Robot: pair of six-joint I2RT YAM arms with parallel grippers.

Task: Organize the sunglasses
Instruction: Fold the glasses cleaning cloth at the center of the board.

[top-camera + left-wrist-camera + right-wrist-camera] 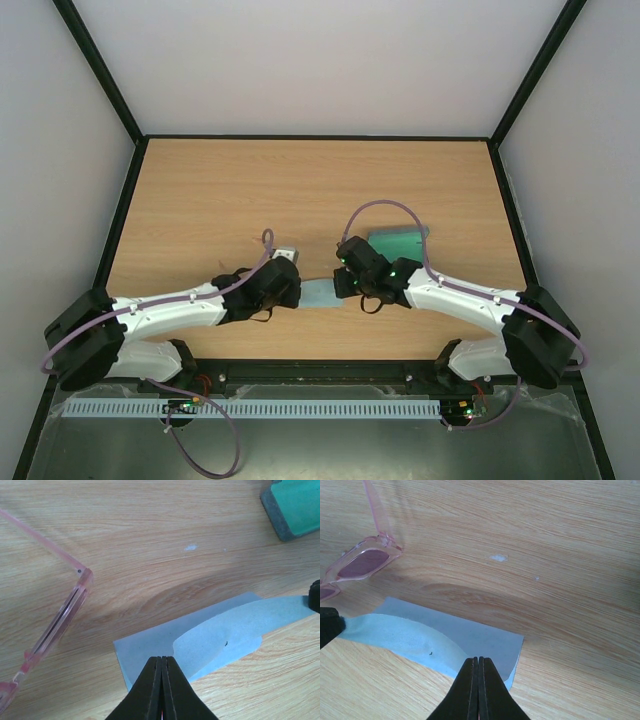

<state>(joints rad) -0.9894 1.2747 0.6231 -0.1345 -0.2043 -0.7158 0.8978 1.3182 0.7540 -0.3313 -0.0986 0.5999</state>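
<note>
left gripper and right gripper both pinch cloth | I'd fold with edges matched | stay off sunglasses

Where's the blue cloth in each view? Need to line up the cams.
Top external: cloth at centre, just below the middle.
Left wrist: cloth from bottom centre out to the right edge.
Right wrist: cloth from the left edge to bottom centre.
Landmark: pink sunglasses, left of the cloth in both wrist views.
</note>
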